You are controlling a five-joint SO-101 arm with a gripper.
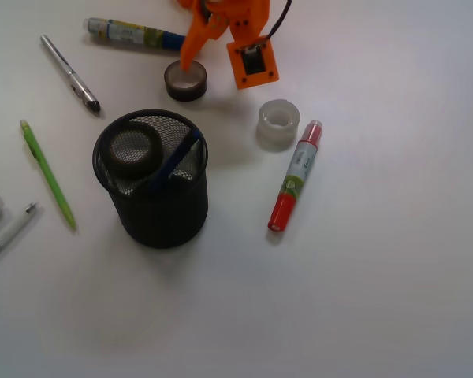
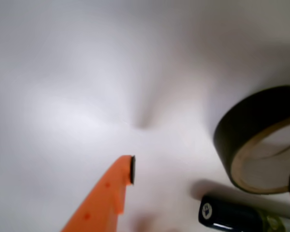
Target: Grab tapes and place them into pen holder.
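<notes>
The white table [image 1: 394, 299] fills both views. On it, left of centre, stands the black mesh pen holder [image 1: 162, 213], upright. A dark tape roll [image 1: 132, 150] lies tilted inside it against the left wall, and a blue pen [image 1: 176, 161] leans across the opening.

At the far edge the orange gripper [image 1: 191, 64] reaches down, with its camera block to the right. One finger [image 1: 193, 43] points at the far rim of a second dark tape roll [image 1: 185, 80], which lies flat on the table beyond the holder. In the wrist view that roll [image 2: 261, 140] sits to the right, and an orange fingertip [image 2: 125, 170] stands clear to its left over bare table. The other finger barely shows at the right edge beside the roll, so the jaws look spread wide with nothing clamped, though contact on that side is hard to judge.

A red-capped marker [image 1: 296, 177] lies right of the holder. The translucent tape roll [image 1: 278, 124] sits just left of its far end. A blue-capped marker [image 1: 134, 33] lies at the far left, a silver pen [image 1: 71, 72] nearer, and a green pen [image 1: 47, 173] left of the holder.
</notes>
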